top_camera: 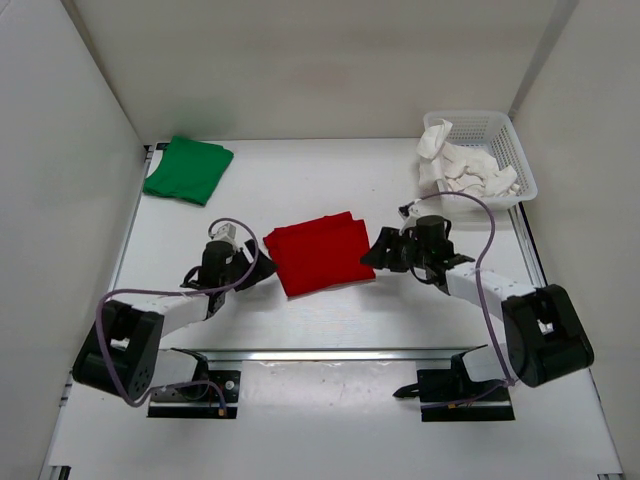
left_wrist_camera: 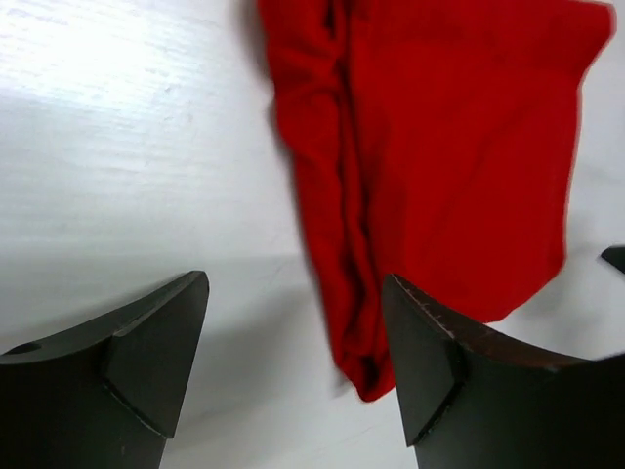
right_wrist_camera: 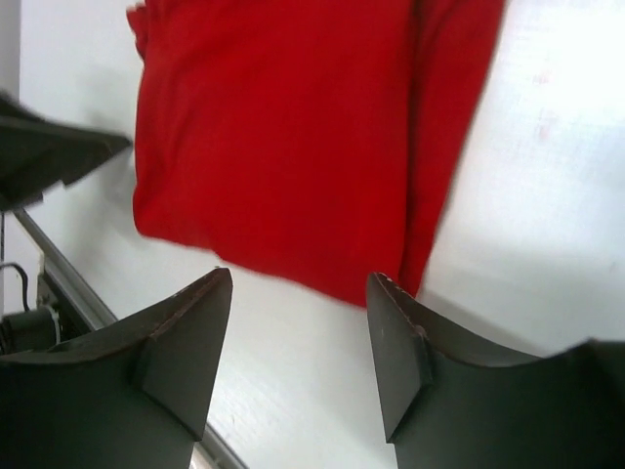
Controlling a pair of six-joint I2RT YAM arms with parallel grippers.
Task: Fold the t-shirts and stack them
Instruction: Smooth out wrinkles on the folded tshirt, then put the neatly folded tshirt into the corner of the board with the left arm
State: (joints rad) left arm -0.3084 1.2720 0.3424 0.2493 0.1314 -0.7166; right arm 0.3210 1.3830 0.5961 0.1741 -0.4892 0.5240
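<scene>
Left hand [left_wrist_camera: 296, 283] and right hand [right_wrist_camera: 299, 277], jaws apart.

No text, label, brand, number or sign can be read anywhere: the red shirt [top_camera: 318, 252], green shirt [top_camera: 188, 169], white shirt [top_camera: 465, 172], basket [top_camera: 497, 128] and worktop [top_camera: 330, 190] all show plain, unmarked surfaces.

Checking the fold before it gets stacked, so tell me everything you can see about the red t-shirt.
The red t-shirt is plain, soft, unprinted cloth folded into a flat, roughly square packet. It lies slightly skewed near the middle of the white table. Its layered edges bunch into a wrinkled ridge along the left edge. The left hand and right hand flank it, both open, and neither grips it. Only the table clearly touches it.
</scene>
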